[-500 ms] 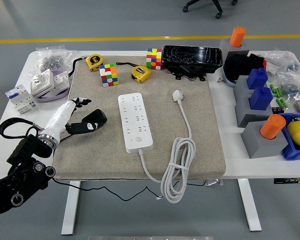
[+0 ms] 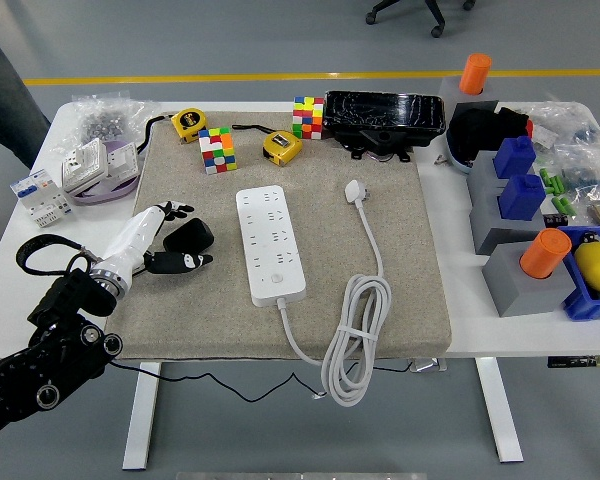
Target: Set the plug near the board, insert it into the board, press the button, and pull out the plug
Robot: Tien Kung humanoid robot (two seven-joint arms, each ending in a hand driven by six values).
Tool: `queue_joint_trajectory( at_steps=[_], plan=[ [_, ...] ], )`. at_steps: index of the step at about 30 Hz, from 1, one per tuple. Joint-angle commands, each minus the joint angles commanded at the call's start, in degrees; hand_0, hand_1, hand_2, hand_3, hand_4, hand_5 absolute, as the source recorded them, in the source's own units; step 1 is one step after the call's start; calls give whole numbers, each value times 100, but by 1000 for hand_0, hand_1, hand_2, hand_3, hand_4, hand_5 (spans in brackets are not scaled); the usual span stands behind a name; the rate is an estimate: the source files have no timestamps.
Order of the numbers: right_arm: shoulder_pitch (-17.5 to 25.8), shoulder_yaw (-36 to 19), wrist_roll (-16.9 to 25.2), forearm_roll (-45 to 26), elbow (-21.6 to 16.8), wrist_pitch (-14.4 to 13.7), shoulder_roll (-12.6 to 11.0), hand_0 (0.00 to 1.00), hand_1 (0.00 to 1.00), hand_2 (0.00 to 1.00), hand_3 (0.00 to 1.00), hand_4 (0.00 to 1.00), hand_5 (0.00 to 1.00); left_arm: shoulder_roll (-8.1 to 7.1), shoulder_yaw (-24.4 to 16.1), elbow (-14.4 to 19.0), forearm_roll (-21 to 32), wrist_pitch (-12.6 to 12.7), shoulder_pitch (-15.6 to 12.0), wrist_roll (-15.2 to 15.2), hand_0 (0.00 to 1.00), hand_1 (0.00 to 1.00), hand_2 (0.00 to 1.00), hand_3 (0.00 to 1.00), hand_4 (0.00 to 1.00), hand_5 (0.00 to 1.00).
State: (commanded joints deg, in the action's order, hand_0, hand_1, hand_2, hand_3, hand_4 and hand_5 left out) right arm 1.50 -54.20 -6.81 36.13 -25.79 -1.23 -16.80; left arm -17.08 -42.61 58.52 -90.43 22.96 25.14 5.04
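Plainly, the white plug (image 2: 354,190) lies loose on the beige mat (image 2: 410,300), just to the right of the white power strip (image 2: 270,243) and near its far end, with a gap of bare mat between the two. Its cable (image 2: 358,330) runs toward the near edge, gathers into a coil, and loops back to the strip's near end. None of the strip's sockets holds a plug, and its round button (image 2: 277,279) sits untouched near the strip's near end.

The left hand (image 2: 165,240) is over the mat's left side, well apart from the plug, with the strip between them. Its fingers are spread and relaxed around a black object on the mat, clamped on nothing. The right hand does not show in this view.

Judged from this layout, the task has hardly begun. The plug already rests near the board, but only where it lies, not held by any hand. Insertion, the button press and the pull-out all appear to remain.

Further out, two yellow tape measures (image 2: 189,123), two colour cubes (image 2: 218,149) and a black case (image 2: 385,115) line the mat's far edge. Wall sockets (image 2: 85,163) lie on the white table (image 2: 20,215) at the left; blue and grey blocks with orange caps (image 2: 545,252) crowd the right.
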Motion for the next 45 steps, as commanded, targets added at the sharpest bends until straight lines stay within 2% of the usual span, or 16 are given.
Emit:
queue_joint_trajectory(
  at_steps=[1,2,7,8,13,14,19,20,29,34,39,45],
  plan=[
    [2,3,-1,0,0,1,1,682,688,696,598,935,532,7,6,-17,15,2,11,3,750,765,753,773,998,229],
    [4,3,0,-1,1,1,2,682,687,696,597,935,533,13,13,-34,32,6,22,3,708,720,667,643,886,176],
    [3,14,-1,-3,4,1,-4,682,687,696,597,935,533,48,36,-114,154,18,89,18,708,720,667,643,886,176],
    [0,12,-1,-2,3,1,-4,681,687,696,598,935,533,54,38,-127,163,7,100,38,521,567,539,549,824,158],
    [-12,13,1,0,-5,-2,-13,681,687,696,598,935,533,58,28,-122,229,-43,116,79,521,567,539,549,824,158],
    [-11,16,1,0,-5,-1,-15,683,687,696,598,935,533,59,28,-122,238,-34,117,69,403,434,484,533,725,60],
    [3,34,-5,-4,9,2,-20,683,687,696,598,935,533,59,27,-127,292,26,114,-8,403,434,484,533,725,60],
    [6,33,-5,-4,9,2,-20,682,687,696,598,935,533,58,28,-126,303,27,112,-14,370,391,454,530,660,2],
    [2,21,0,0,-3,2,-11,682,687,696,597,935,533,49,17,-2,308,84,94,-128,355,373,438,529,648,2],
    [3,16,-1,-5,4,3,-2,680,687,696,598,935,532,22,74,124,480,100,154,-525,351,367,429,527,632,2],
    [-3,20,1,-6,0,2,-7,683,687,695,598,935,532,-38,435,99,677,-17,381,-998,352,366,427,529,626,2],
    [3,31,0,-15,3,3,-10,681,687,696,599,936,532,-49,891,-35,735,-69,666,-1219,358,372,428,529,628,2]
  ],
)
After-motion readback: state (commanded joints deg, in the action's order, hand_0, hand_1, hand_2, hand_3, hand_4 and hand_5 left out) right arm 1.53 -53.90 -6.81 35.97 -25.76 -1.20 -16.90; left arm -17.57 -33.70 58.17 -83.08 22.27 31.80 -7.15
